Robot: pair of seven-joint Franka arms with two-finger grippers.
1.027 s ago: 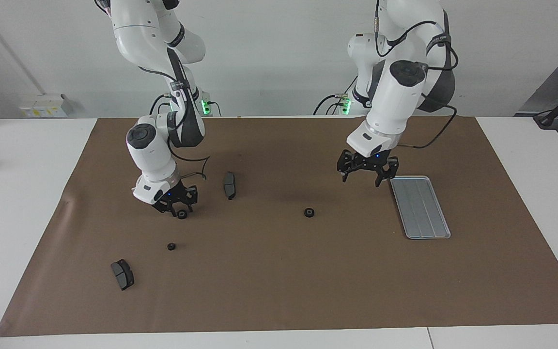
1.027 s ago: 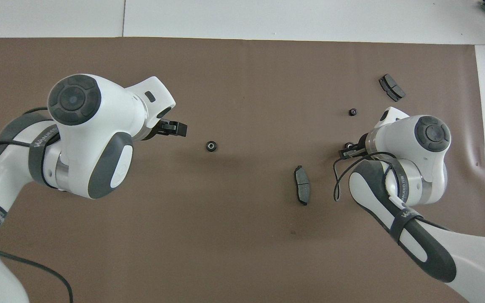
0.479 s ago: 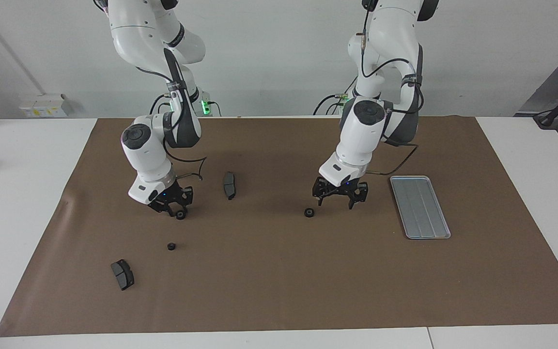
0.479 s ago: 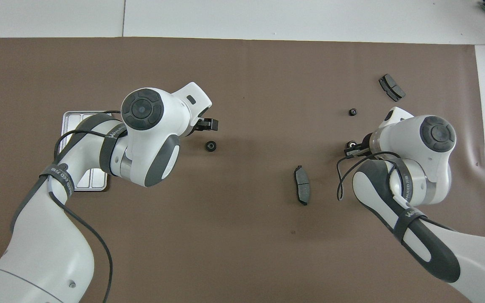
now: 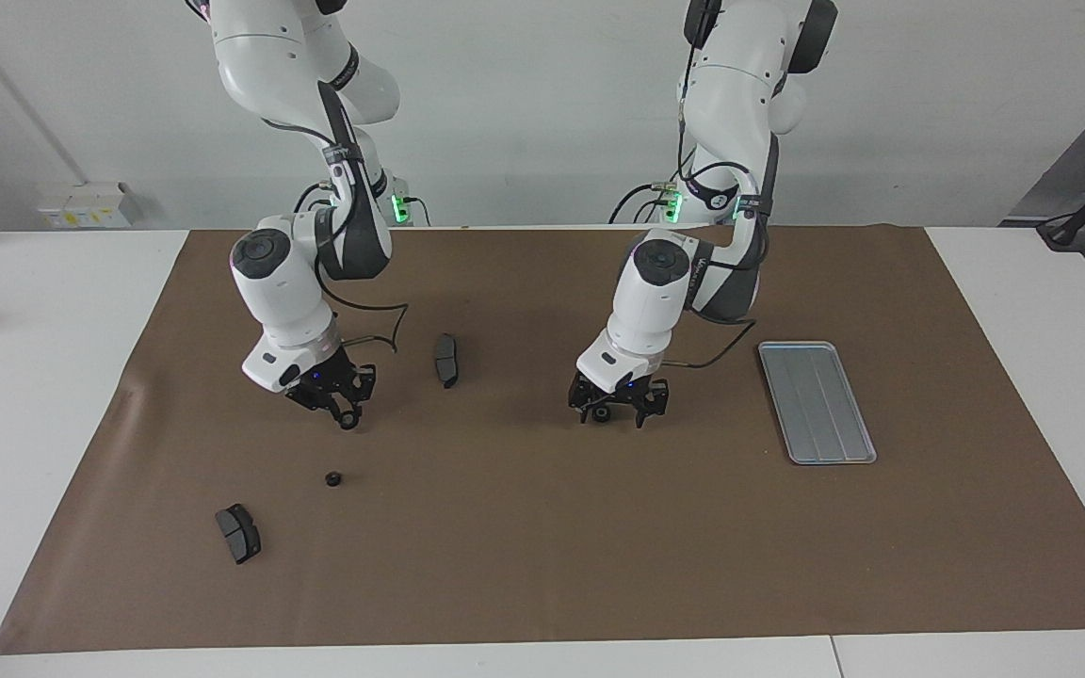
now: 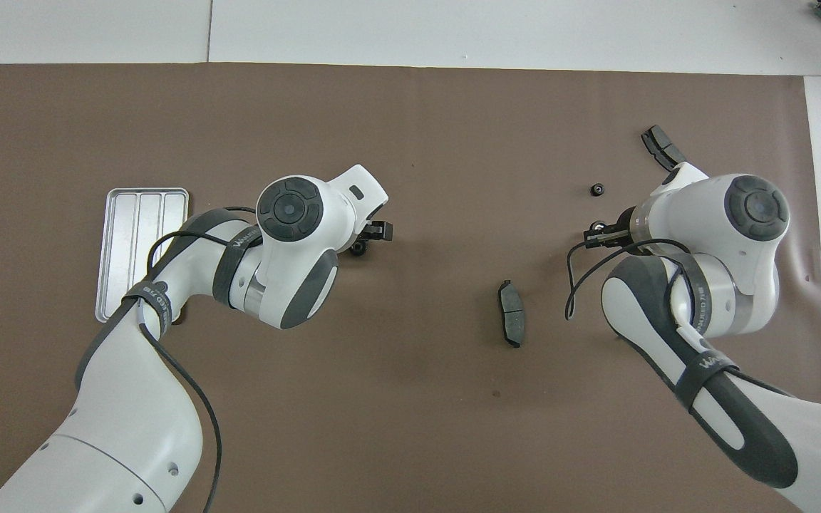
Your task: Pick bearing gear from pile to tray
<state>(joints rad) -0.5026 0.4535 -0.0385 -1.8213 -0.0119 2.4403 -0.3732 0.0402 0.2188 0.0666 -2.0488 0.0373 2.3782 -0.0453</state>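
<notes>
The pile is a loose scatter on the brown mat. My left gripper [image 5: 612, 414] is open and low over the mat, its fingers on either side of a black ring [image 5: 602, 412]. That ring is partly covered in the overhead view [image 6: 359, 247], under the left gripper [image 6: 370, 239]. My right gripper [image 5: 343, 414] is shut on a second black ring [image 5: 348, 423], low over the mat toward the right arm's end; the gripper also shows from overhead [image 6: 599, 229]. The silver tray [image 5: 817, 402] lies toward the left arm's end [image 6: 141, 249]. No white bracket is in view.
A third black ring [image 5: 333, 479] lies farther from the robots than the right gripper. One dark grey pad [image 5: 445, 359] lies between the two grippers. Another pad [image 5: 238, 533] lies farther out toward the right arm's end, partly covered by the right arm from overhead [image 6: 656, 144].
My left arm swung from beside the tray toward the table's middle and came down around the black ring. My right gripper shifted slightly, and its ring moved with it.
</notes>
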